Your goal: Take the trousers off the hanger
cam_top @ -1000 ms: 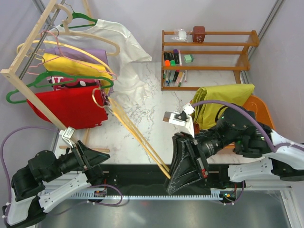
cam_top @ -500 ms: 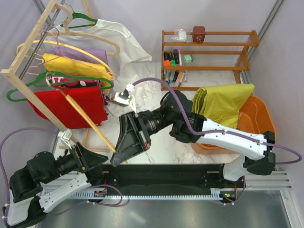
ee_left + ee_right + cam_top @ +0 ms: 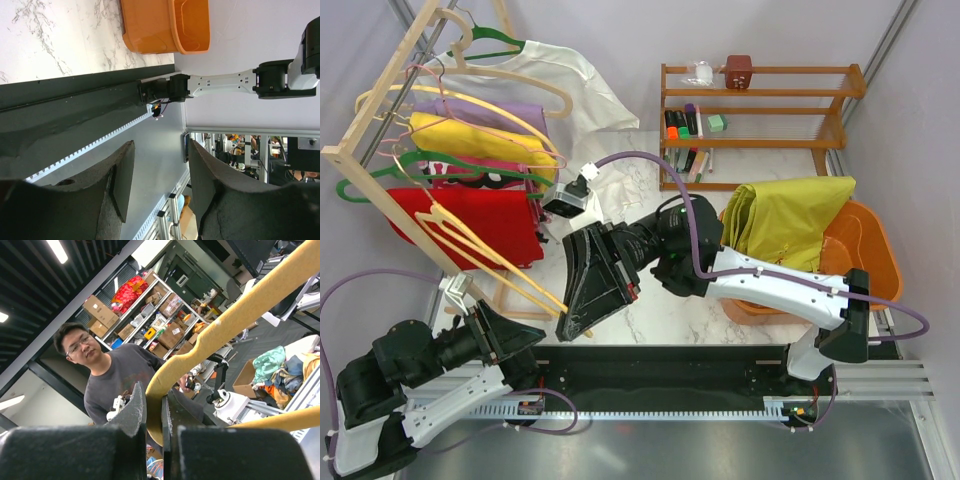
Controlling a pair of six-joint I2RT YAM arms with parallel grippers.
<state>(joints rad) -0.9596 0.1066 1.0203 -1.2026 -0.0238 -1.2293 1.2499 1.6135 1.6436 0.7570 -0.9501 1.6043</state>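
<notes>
The lime-yellow trousers (image 3: 788, 215) lie bunched over the orange basket (image 3: 868, 255) at the right, off the hanger. My right gripper (image 3: 572, 318) reaches left across the table and is shut on one arm of the pale yellow-orange hanger (image 3: 485, 250). The bare hanger slants up-left in front of the red garment. In the right wrist view the hanger (image 3: 225, 315) runs up from between the jaws of the right gripper (image 3: 154, 415). My left gripper (image 3: 538, 338) is held above the table at the near edge, open with nothing between its fingers (image 3: 120, 185).
A wooden clothes rack (image 3: 380, 110) at the left carries green hangers, a red garment (image 3: 490, 225), a golden-yellow one and a white shirt (image 3: 570, 90). A wooden shelf (image 3: 760, 120) with small items stands at the back. The left wrist view shows the basket (image 3: 165, 25).
My right arm has swung from beside the basket leftward to the rack, carrying the hanger with it. The trousers stay on the basket. The left arm has hardly moved.
</notes>
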